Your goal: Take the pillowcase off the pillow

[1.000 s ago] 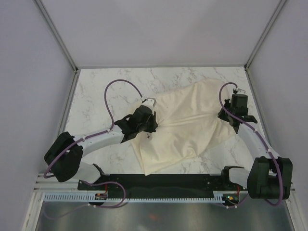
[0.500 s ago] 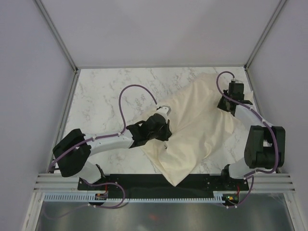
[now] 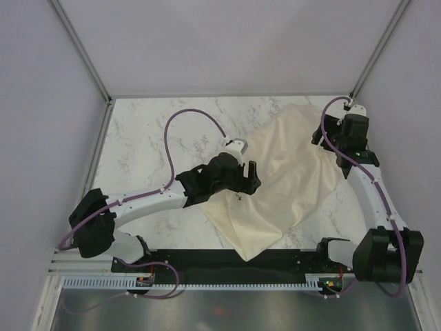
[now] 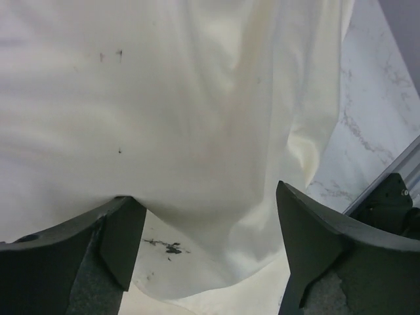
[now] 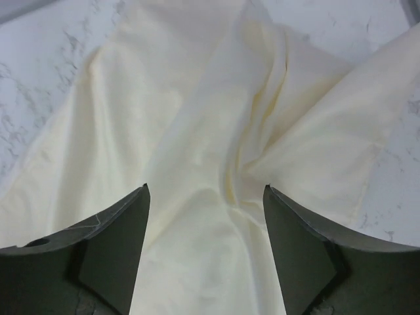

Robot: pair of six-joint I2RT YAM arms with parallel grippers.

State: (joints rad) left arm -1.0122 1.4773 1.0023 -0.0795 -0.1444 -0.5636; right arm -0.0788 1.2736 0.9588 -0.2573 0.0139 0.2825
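Observation:
The cream pillowcase (image 3: 289, 172) lies as a long limp band from the far right corner down to the near edge. It fills the left wrist view (image 4: 197, 118) and the right wrist view (image 5: 197, 131), creased, with a small dark mark (image 4: 167, 247) near its hem. A beige layer (image 4: 216, 303) peeks out under that hem; I cannot tell whether it is the pillow. My left gripper (image 3: 252, 181) (image 4: 205, 197) stands open over the band's middle, holding nothing. My right gripper (image 3: 325, 138) (image 5: 206, 190) stands open over the far end, also holding nothing.
The marble table (image 3: 151, 138) shows bare to the left of the cloth. Walls close in on three sides, with a metal post (image 3: 358, 86) at the far right corner next to my right wrist. A black rail (image 3: 207, 258) runs along the near edge.
Both grippers have opened and let go of the cloth. The left arm moved right and the right wrist moved toward the far corner. The cloth now lies as a narrower diagonal band.

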